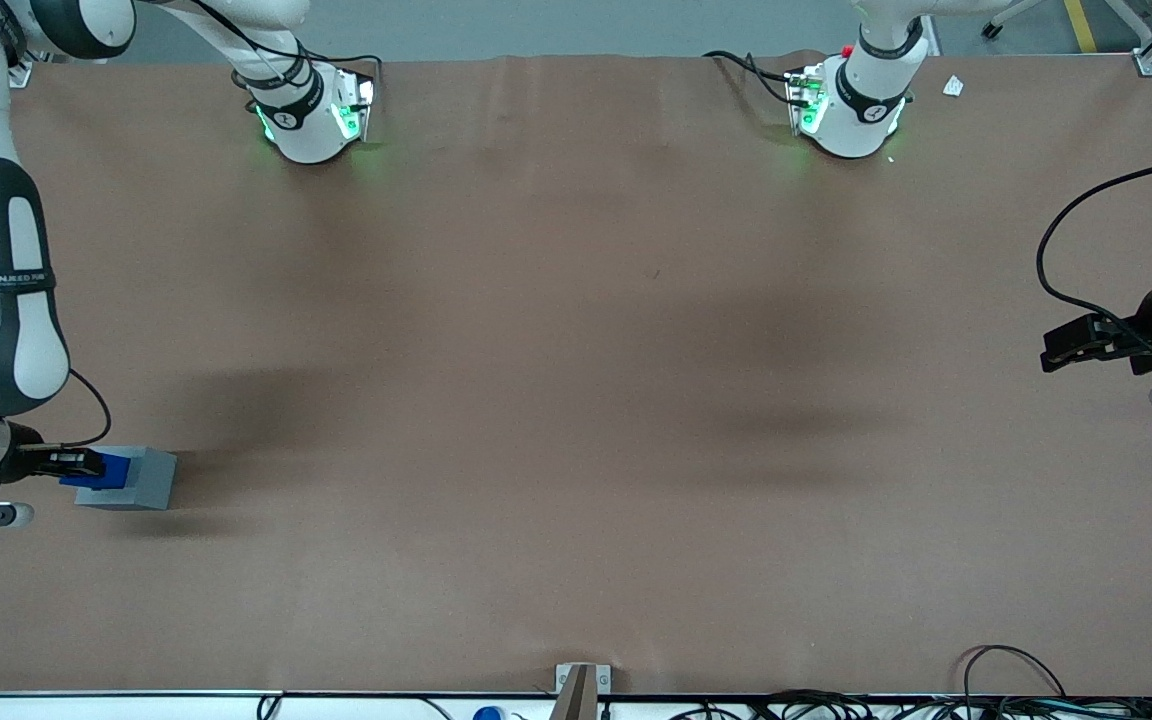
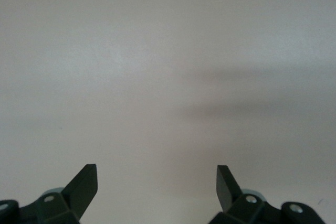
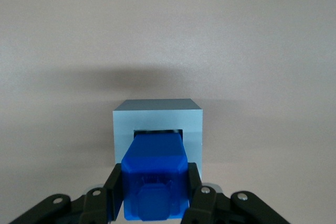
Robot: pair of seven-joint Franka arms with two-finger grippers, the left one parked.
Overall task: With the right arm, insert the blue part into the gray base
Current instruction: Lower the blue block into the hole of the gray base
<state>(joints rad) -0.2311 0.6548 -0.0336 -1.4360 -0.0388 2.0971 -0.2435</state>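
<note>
here, closest to the wrist camera, the gripper (image 3: 155,195) has its two black fingers (image 3: 195,190) pressed against opposite flanks of the blue part (image 3: 155,174), so it is closed on the block with only the block's own width between the pads. the part looks like a small, rigid moulded plastic cube, probably light and smooth-sided; i judge the flat side faces the right place to hold it, as now, since the end with the moulded recess offers no parallel surfaces. smooth plastic could twist in the pads if it meets the socket edge crooked.

just past the fingers, the blue part's leading end sits at the mouth of the dark socket in the gray base (image 3: 157,121), apparently started into it, though how deep it goes cannot be told. the socket holds nothing else. the base looks solid and stiff and hangs in the air from the blue part, clear of the table (image 1: 576,400).

in the front view the gripper (image 1: 71,463), blue part (image 1: 104,468) and gray base (image 1: 136,478) are together at the working arm's end of the table, under the right arm (image 1: 6,330).
</note>
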